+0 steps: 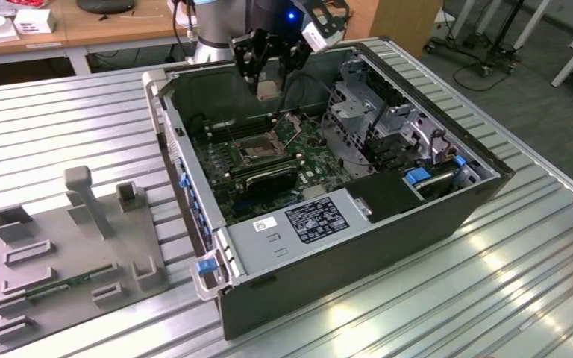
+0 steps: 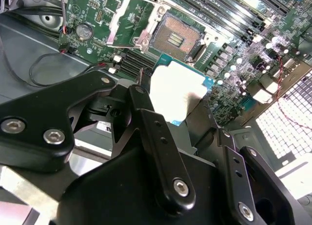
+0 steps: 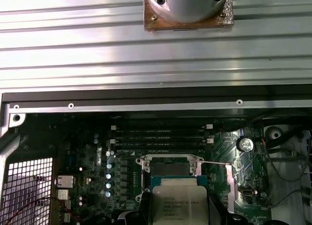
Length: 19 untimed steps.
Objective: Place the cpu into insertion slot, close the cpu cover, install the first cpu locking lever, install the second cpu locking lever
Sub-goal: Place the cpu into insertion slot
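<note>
Two black fingers (image 2: 153,137) of the gripper (image 2: 175,110) are clenched on the cpu (image 2: 176,88), holding it above the motherboard (image 2: 229,44), clear of the insertion slot (image 2: 178,37). In the second wrist view the slot lies bare, its cpu cover (image 2: 116,25) swung open beside it. The exterior view places the gripper high over the open computer case (image 1: 366,253), near its far wall. In the first wrist view the cpu's lower edge is cut off and the chip hides part of the slot behind it.
</note>
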Each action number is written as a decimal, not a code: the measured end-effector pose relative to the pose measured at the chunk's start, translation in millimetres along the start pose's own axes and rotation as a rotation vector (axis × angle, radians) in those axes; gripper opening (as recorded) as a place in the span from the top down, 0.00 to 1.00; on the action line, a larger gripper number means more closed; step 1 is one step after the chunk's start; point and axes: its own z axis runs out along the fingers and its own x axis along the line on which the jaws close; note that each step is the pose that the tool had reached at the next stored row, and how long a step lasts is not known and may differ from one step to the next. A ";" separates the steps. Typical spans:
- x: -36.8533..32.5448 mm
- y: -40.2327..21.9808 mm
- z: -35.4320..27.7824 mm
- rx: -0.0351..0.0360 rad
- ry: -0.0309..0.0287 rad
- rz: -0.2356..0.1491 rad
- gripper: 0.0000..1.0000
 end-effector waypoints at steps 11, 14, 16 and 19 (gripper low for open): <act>0.0 -0.1 0.5 0.0061 -0.0001 0.000 0.46; 0.0 -0.1 0.7 0.0077 -0.0002 0.000 0.46; 0.0 -0.1 1.0 0.0116 -0.0003 0.000 0.46; 0.0 -0.2 1.2 0.0143 -0.0004 0.000 0.46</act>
